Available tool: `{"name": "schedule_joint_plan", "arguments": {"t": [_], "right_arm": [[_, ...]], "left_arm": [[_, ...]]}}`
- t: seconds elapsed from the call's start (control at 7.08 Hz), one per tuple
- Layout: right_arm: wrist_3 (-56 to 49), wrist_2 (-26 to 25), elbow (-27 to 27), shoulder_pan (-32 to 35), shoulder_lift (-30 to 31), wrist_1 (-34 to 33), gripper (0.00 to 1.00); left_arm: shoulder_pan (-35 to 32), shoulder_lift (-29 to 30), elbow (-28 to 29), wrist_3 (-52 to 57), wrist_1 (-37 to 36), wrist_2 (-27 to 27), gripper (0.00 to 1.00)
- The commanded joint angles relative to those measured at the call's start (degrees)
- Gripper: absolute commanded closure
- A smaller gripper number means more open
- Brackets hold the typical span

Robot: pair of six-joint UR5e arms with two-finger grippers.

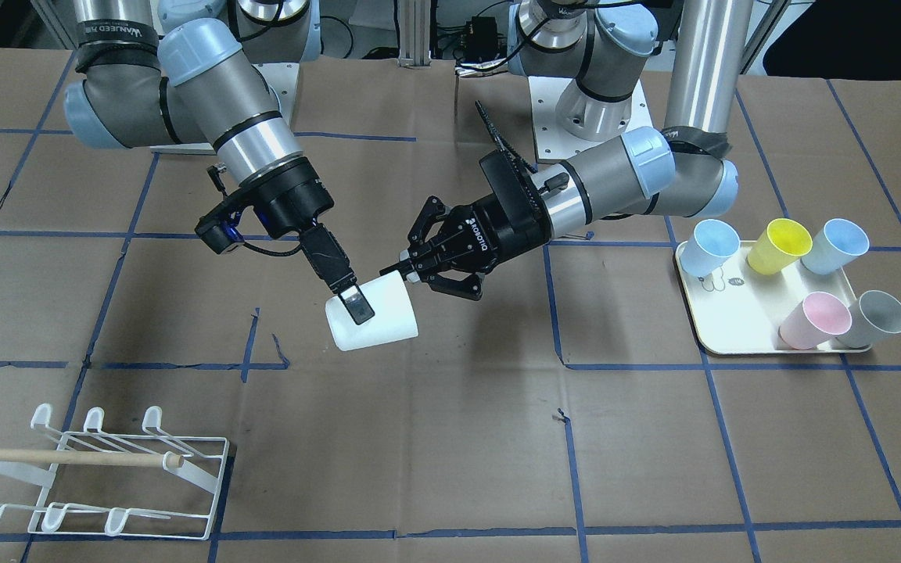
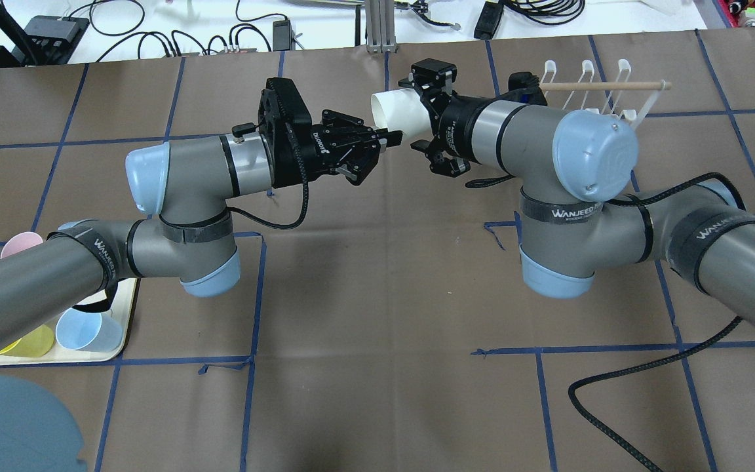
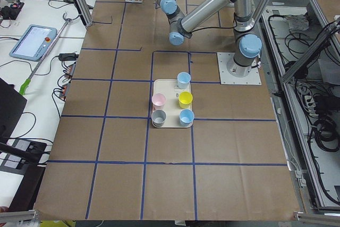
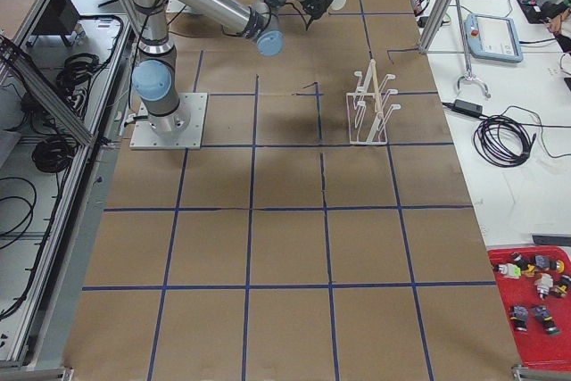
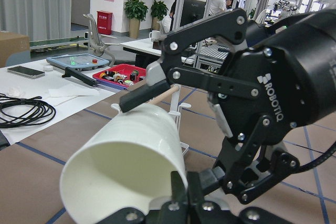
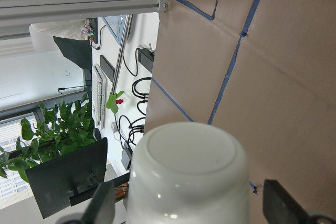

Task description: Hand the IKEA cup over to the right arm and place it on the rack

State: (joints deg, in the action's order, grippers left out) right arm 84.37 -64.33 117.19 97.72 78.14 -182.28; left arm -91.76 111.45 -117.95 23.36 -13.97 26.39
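A white cup [image 1: 380, 320] hangs on its side in mid-air above the table's middle, between both grippers. My left gripper [image 1: 407, 270] is shut on the cup's rim; in the overhead view its fingers [image 2: 387, 136] meet at the cup's open end [image 2: 394, 108]. My right gripper [image 1: 357, 309] reaches over the base end and stands open around the cup. In the right wrist view the cup's base [image 6: 189, 171] sits between the two fingers with a small gap on each side. The white wire rack [image 1: 106, 477] with its wooden dowel stands on the table at the right arm's side.
A cream tray [image 1: 732, 313] at the left arm's side holds several coloured cups standing upright. Blue tape lines cross the brown table cover. A black cable [image 2: 613, 419] loops over the table near the right arm's base.
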Motion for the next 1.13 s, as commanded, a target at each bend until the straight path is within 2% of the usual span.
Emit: {"name": "schedule_joint_plan", "arguments": {"t": [0.0, 0.28, 0.42, 0.85, 0.99], "right_arm": [[0.1, -0.09, -0.56, 0.1, -0.53, -0.01, 0.01], [0.1, -0.09, -1.25, 0.1, -1.15, -0.01, 0.02], [0.1, 0.0, -1.26, 0.1, -1.23, -0.01, 0.07], [0.01, 0.78, -1.09, 0.1, -1.24, -0.1, 0.45], [-0.08, 1.14, -1.08, 0.1, -1.24, -0.1, 0.55]], "left_arm": [[0.0, -0.01, 0.0, -0.06, 0.0, 0.07, 0.96], [0.0, -0.01, 0.0, -0.06, 0.0, 0.07, 0.96], [0.0, -0.01, 0.0, -0.06, 0.0, 0.07, 0.96], [0.0, -0.09, 0.09, -1.02, 0.0, 0.15, 0.95], [0.0, -0.1, 0.09, -1.03, -0.09, 0.16, 0.95]]}}
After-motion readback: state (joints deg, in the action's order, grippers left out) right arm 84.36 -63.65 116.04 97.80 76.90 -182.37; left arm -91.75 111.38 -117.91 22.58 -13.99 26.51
